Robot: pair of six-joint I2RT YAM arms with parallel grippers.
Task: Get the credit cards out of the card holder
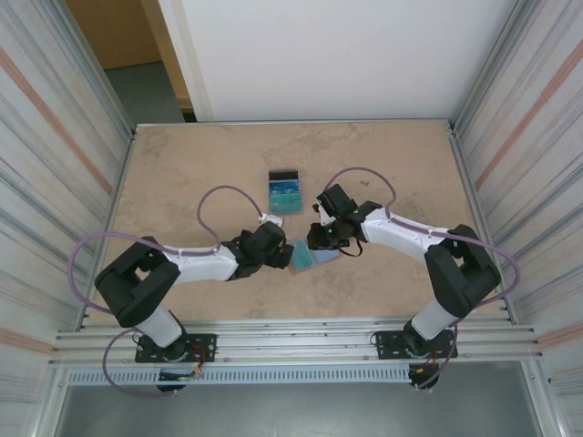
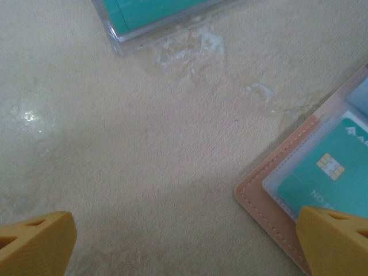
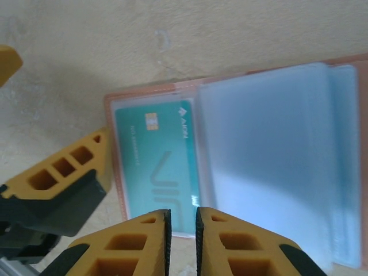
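Squarely before right gripper (image 3: 182,214): card holder (image 3: 264,161)

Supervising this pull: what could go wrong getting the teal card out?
The right gripper, nearly closed at the edge of the teal card, could pinch the clear sleeve too and drag the card holder. The left gripper is wide open, one finger just at the holder's edge, so it may slip.

The open reddish-brown leather card holder (image 2: 253,198) runs off the left wrist view at four o'clock. A teal plastic card (image 2: 155,11) is cropped at twelve. Yellow right fingertips (image 3: 135,244) hide a teal chip card's (image 3: 161,167) six-o'clock edge.
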